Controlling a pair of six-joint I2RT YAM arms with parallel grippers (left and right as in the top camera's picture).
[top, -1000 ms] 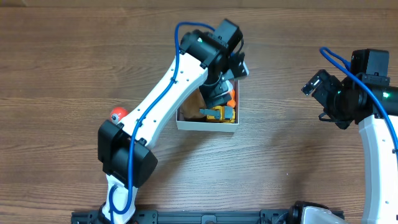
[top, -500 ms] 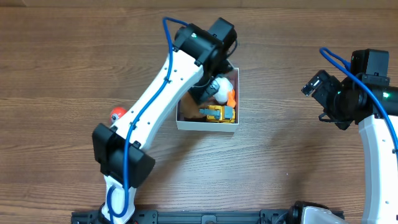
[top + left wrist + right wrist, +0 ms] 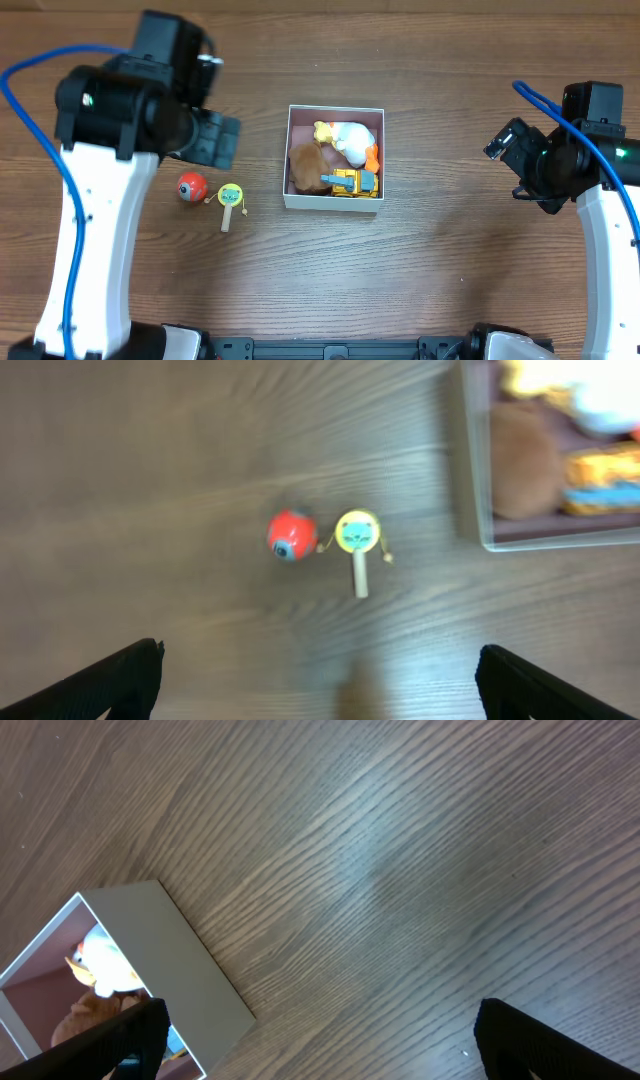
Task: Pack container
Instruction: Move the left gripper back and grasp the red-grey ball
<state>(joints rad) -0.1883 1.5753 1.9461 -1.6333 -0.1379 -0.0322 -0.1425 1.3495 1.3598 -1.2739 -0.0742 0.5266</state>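
The container (image 3: 334, 201), a white-walled square box with a pink inside, stands mid-table. It holds a white-and-orange plush (image 3: 352, 137), a brown plush (image 3: 306, 165) and a yellow toy vehicle (image 3: 354, 181). A red ball (image 3: 191, 186) and a small yellow rattle on a stick (image 3: 230, 198) lie on the table to its left. My left gripper (image 3: 318, 682) is open and empty, high above the ball (image 3: 291, 535) and rattle (image 3: 357, 537). My right gripper (image 3: 318, 1042) is open and empty, to the right of the container (image 3: 170, 945).
The wooden table (image 3: 450, 260) carries nothing else. The left arm (image 3: 95, 230) stands over the table's left side and the right arm (image 3: 600, 220) at the right edge.
My left arm has pulled out of the container and swung far left and up. The white plush now lies in the box. The rattle has come into view.
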